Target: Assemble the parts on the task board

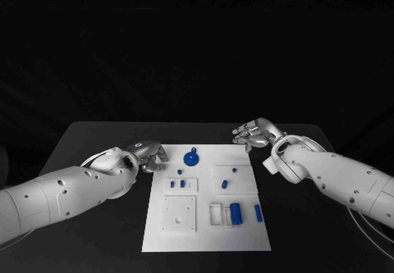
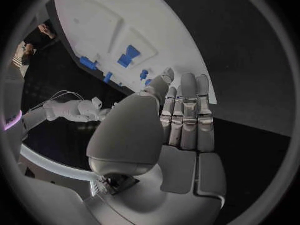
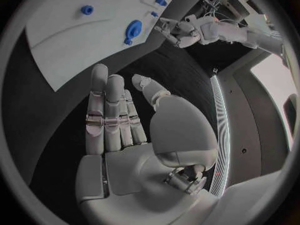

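Your left hand (image 1: 144,156) sits just off the board's (image 1: 246,239) left edge near its far corner, fingers straight and together in the left wrist view, holding nothing. On the board, going from that edge rightward: a small blue peg (image 1: 180,170) lies close to the hand, and beyond it the round blue disc (image 1: 191,158) rests near the far edge. Nearer you from the peg, two small blue pieces (image 1: 176,184) sit in a shallow recess, and nearer still is a white plate (image 1: 180,214) with holes and nothing blue on it. Right of the recess, two blue pieces lie on a square panel; nearer you from that, a blue block (image 1: 236,213) stands beside white slots, with a slim blue bar (image 1: 258,212) by the right edge. Your right hand (image 1: 254,135) hovers off the board's far right corner, fingers extended, gripping nothing. I'd judge you are at or near the start: most parts look loose, not seated, though I cannot tell which already sit in their proper places.
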You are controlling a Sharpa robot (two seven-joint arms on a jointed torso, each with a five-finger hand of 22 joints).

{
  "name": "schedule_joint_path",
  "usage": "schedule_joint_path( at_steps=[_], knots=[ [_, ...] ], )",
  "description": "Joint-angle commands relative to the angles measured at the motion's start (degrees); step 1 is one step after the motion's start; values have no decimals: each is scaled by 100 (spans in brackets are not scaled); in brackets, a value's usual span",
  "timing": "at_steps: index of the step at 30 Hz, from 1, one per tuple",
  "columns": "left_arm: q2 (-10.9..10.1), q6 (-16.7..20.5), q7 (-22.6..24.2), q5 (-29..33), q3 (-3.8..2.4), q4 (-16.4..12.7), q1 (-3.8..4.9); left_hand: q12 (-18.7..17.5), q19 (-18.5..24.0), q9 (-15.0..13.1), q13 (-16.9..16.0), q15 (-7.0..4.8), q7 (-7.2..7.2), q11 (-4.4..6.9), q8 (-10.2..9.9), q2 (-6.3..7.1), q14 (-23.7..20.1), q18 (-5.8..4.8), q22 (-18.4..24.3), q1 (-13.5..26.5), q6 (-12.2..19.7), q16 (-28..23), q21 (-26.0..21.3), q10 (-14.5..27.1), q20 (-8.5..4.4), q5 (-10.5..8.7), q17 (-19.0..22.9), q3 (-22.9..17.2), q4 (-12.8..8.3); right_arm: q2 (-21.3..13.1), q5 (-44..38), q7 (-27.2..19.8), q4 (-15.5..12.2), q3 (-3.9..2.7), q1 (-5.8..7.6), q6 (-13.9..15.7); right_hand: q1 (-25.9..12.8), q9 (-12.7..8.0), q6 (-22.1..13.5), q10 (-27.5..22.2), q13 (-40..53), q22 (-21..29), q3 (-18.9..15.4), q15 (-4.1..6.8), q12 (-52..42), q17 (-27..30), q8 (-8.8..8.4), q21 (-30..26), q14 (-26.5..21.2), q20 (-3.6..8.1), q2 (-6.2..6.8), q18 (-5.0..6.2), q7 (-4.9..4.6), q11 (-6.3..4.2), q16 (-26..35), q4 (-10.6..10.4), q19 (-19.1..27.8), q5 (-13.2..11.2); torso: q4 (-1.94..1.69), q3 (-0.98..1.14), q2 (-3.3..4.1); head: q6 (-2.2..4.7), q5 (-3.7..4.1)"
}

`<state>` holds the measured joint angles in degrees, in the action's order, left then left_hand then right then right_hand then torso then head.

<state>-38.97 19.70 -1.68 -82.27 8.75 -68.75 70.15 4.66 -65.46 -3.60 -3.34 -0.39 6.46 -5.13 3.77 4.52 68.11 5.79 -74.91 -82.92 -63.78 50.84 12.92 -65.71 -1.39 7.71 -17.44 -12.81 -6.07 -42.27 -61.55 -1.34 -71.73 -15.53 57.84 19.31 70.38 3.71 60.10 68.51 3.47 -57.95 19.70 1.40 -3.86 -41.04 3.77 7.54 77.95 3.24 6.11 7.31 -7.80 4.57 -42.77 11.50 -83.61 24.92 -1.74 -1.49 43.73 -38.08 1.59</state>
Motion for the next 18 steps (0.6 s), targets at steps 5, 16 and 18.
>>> schedule_joint_path(
  at_steps=[5, 16, 18],
  knots=[
    [-230, 577, 442, 1840, -103, -90, 125, -80, 282, -1, -2, 101, 41, 16, -12, -37, -37, -157, 303, 8, -113, -1483, -634, -272, 79, 32, 589, -140, 43, -75, -1463, 274, -32, 3, -15, -941, -7, -7, 188, 133, -6, -277, 163, 46, 28, -73, -23, 193, 173, -20, -65, 75, 51, -59, -175, 103, -59, -143, 12, 18, -4, 51, -21],
    [-520, 12, 967, 4561, -132, -467, 260, -122, 928, 1, 5, 419, 88, -69, -13, -108, 296, -230, 1208, 115, 82, -4268, -945, -221, 370, 69, 1318, -283, -28, -142, -3202, 935, -370, 83, -143, -1249, -66, -6, 250, 59, -8, -449, 470, 33, 33, -53, -21, 228, 193, -26, 133, 35, 82, -44, -195, 1, -27, -598, 21, 11, -23, 83, -43],
    [-550, 18, 1078, 4890, -132, -538, 264, -121, 1029, 2, 5, 486, 83, -106, -14, -94, 230, -214, 1382, 130, 118, -4497, -948, -85, 433, 94, 1334, -329, -41, -131, -3431, 1048, -412, 134, -152, -1256, -69, -6, 253, 37, -9, -449, 500, 26, 34, -47, -21, 219, 196, -34, 176, 33, 87, -39, -197, -38, -32, -691, 22, 11, -16, 96, -43]
  ],
)
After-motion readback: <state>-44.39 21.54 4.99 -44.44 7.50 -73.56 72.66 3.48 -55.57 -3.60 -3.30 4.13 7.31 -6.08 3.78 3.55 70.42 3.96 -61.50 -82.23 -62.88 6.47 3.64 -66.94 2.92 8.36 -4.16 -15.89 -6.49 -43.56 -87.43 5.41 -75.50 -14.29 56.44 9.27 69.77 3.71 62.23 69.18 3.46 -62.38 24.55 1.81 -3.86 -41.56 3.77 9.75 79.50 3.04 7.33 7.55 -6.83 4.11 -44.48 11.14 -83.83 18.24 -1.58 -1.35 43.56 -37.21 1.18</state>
